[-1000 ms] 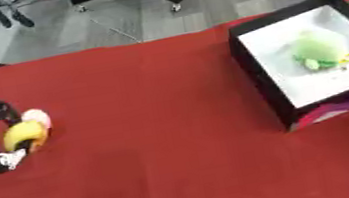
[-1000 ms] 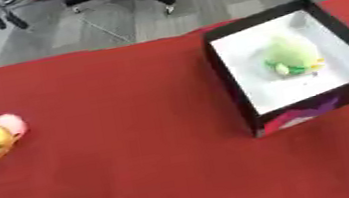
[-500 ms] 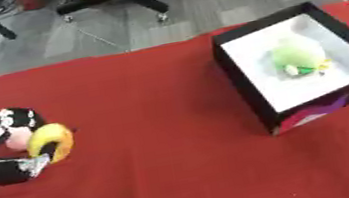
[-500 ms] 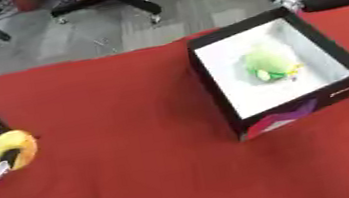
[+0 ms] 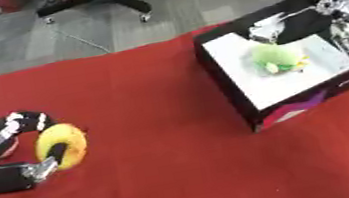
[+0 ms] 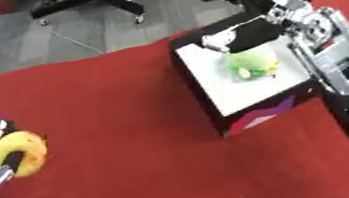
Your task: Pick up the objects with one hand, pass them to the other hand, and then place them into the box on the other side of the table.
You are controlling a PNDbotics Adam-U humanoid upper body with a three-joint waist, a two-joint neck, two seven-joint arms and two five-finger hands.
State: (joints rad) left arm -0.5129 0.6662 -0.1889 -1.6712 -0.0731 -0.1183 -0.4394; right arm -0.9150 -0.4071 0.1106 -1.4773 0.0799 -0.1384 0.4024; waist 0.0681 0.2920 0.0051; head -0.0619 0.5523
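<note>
My two head cameras look down, side by side, at the same red table (image 5: 164, 173) and box (image 6: 256, 116), slightly offset.

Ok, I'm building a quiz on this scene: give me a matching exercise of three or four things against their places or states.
Things:
1. yellow toy fruit
2. green toy
3. right hand
4. box

Places or states:
A. stands on the right side of the red table
B. held in the left hand, near the left edge
C. lies inside the box on its white floor
D. hangs over the box's far side, above the green toy

Pairs: 1-B, 2-C, 3-D, 4-A
</note>
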